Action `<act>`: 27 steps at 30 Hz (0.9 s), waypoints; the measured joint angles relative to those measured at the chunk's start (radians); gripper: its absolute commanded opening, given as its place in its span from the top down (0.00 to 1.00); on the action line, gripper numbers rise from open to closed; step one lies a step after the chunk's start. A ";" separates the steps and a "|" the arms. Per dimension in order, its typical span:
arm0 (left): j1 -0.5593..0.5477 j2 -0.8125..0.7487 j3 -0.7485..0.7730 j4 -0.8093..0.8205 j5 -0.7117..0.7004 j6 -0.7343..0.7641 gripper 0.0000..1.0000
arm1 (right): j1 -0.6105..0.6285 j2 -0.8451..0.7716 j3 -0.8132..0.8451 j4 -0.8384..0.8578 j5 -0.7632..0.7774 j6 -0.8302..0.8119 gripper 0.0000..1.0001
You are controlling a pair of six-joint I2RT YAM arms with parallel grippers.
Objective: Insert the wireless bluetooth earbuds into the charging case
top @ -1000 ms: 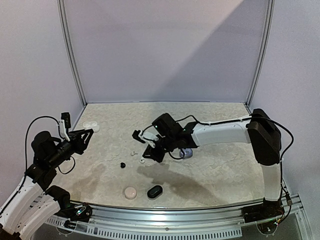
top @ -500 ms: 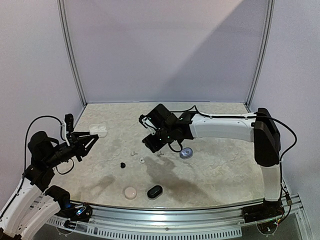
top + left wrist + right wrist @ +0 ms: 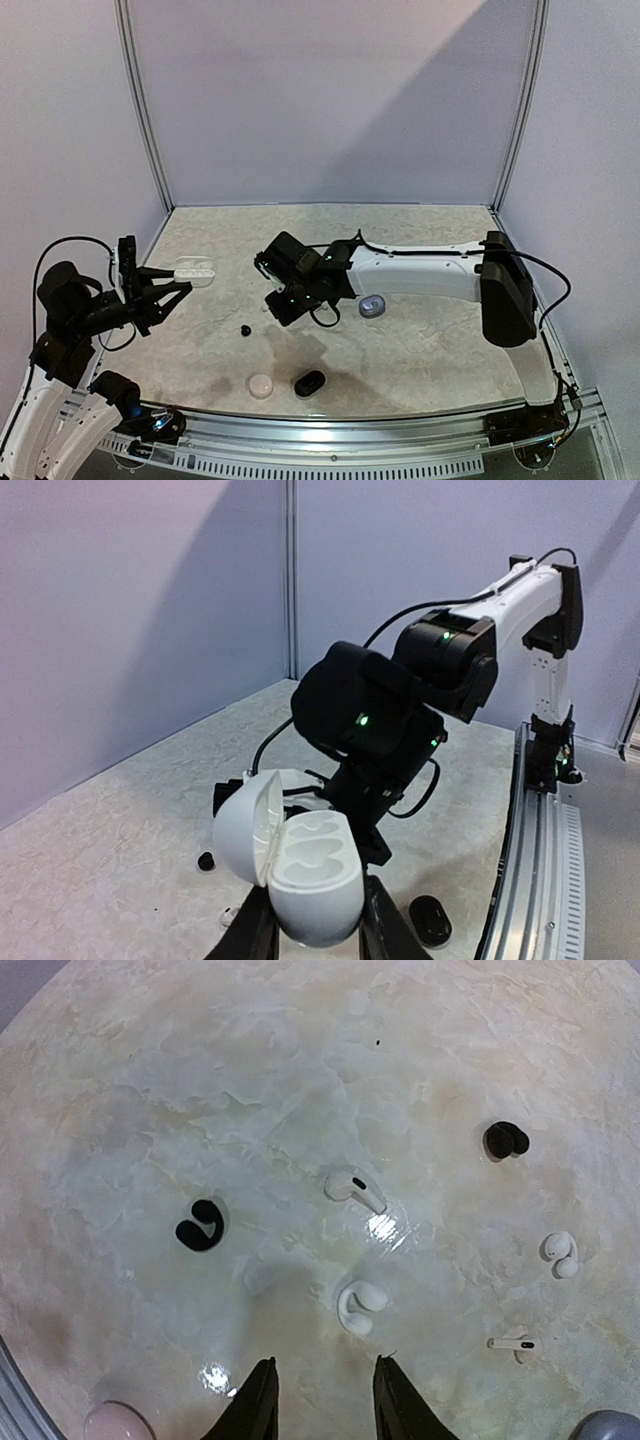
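You had the left gripper (image 3: 318,915) closed on the white charging case (image 3: 305,865), with one finger against each side of its lower shell. The case was held clear of the table (image 3: 430,350). Its lid (image 3: 245,825) stood hinged open to the left in the left wrist view, and the two moulded wells in the base lay exposed.

Your right gripper (image 3: 325,1368) hung above the table, pointing down, with its jaws partly apart and nothing between them. All the earbuds in view lay loose on the tabletop, apart from one another and none in the case.

In the right wrist view:
- A white curved earbud (image 3: 358,1307) lay just ahead of the fingertips.
- A white stemmed earbud (image 3: 353,1188) lay beyond it.
- A black earbud (image 3: 200,1227) lay to the left.
- A second black earbud (image 3: 506,1139) lay to the upper right.
- A second white curved earbud (image 3: 560,1253) and a small white stemmed earbud (image 3: 515,1343) lay at the right.

In the top view, a pink case (image 3: 261,385) and a black case (image 3: 309,382) sat side by side near the front edge. A grey-blue case (image 3: 372,307) sat under the right forearm. The right gripper was between that case and the held white charging case, touching neither.
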 measured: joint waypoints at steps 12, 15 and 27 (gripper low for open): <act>0.000 -0.067 0.003 -0.100 0.122 0.172 1.00 | 0.000 0.101 0.064 -0.026 0.002 0.015 0.72; 0.000 -0.062 0.003 -0.120 0.187 0.222 1.00 | 0.000 0.101 0.047 -0.021 -0.003 0.018 0.73; 0.000 0.004 0.005 -0.164 0.318 0.286 1.00 | 0.000 0.108 0.054 0.001 -0.009 0.046 0.78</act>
